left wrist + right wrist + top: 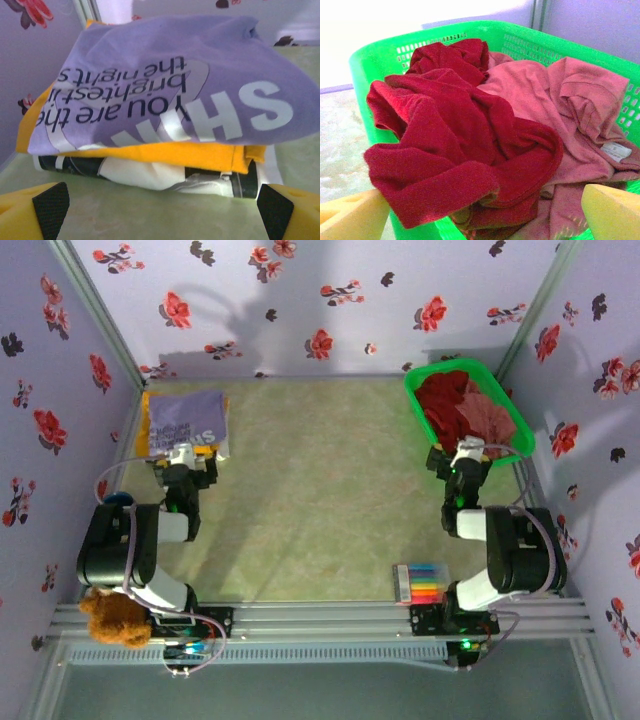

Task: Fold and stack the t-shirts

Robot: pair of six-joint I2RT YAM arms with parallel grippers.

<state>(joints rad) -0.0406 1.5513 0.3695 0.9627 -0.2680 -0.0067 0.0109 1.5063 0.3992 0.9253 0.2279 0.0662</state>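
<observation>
My left pincer (162, 216) is spread to its widest and holds nothing. Its 2 yellow fingers (45, 212) sit low over the pale green surface (320, 490), just short of the folded pile in the far left corner. On top of that pile lies the lavender-purple cloth t-shirt with white chest lettering (175, 75), folded flat. Under it is the mustard-yellow cloth t-shirt (200, 152), and at the bottom a white cloth with black print (150, 175). I judge that corner is the stacking spot, kept well apart from the unfolded laundry so the middle of the surface is free for folding.

My right pincer (485, 220) is just as wide and also empty. It is aimed over the near rim of the green plastic lattice basket (445, 30) in the far right corner. Inside, the crumpled dark red cloth t-shirt (455, 125) is heaped on the left and spills towards me. The salmon-pink cloth t-shirt (570, 100) lies beside and partly beneath it on the right.

I reckon 2 tees are left to fold. The red one is nearest and uppermost, so it is my likely next pick. I would want a high fold of it, because it overlaps the pink one and could drag it out too.
</observation>
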